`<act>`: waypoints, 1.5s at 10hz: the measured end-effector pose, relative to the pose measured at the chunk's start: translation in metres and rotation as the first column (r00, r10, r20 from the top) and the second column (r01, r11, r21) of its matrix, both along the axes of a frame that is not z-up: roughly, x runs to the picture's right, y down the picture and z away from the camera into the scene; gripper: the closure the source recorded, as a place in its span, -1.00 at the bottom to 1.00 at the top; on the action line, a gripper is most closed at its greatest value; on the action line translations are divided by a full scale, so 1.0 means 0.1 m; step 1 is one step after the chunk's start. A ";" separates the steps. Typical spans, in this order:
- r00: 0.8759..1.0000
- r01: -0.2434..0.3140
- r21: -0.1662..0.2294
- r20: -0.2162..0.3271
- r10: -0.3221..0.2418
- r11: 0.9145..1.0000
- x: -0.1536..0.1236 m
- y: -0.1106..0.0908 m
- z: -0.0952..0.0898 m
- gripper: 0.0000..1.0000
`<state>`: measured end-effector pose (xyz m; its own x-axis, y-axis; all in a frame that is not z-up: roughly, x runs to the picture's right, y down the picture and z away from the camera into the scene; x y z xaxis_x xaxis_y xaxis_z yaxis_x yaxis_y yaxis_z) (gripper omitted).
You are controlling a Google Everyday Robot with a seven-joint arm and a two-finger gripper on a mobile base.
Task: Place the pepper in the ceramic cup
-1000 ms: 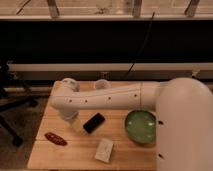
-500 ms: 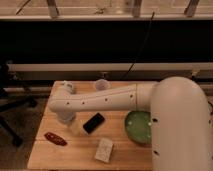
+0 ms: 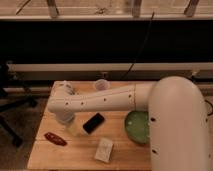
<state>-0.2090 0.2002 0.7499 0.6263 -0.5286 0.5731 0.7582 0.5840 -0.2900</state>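
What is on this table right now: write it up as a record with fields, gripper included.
surface: wooden table
target: pepper, red, lying near the front left edge, apart from the gripper
cup: one pale cup, at the back edge
gripper: gripper hangs below the left end of the white arm, just behind and right of the pepper
other items: black flat object at centre; green bowl on the right; pale packet at the front
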 end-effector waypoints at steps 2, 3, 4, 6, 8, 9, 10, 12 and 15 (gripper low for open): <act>1.000 -0.021 -0.024 -0.008 0.021 0.999 -0.12 0.14 0.06 -0.60; 0.999 -0.034 -0.038 -0.017 0.034 0.999 -0.16 0.20 0.09 -0.60; 0.999 -0.043 -0.051 -0.023 0.042 0.998 -0.21 0.24 0.11 -0.60; 0.997 -0.062 -0.075 -0.048 0.058 0.995 -0.28 0.32 0.13 -0.60; 0.994 -0.082 -0.099 -0.078 0.075 0.992 -0.37 0.42 0.15 -0.60; 0.992 -0.100 -0.107 -0.088 0.090 0.989 -0.38 0.47 0.15 -0.60; 0.990 -0.120 -0.110 -0.091 0.110 0.987 -0.42 0.53 0.14 -0.60; 0.985 -0.150 -0.102 -0.097 0.140 0.983 -0.50 0.63 0.14 -0.60; 0.983 -0.164 -0.097 -0.101 0.154 0.982 -0.56 0.71 0.16 -0.60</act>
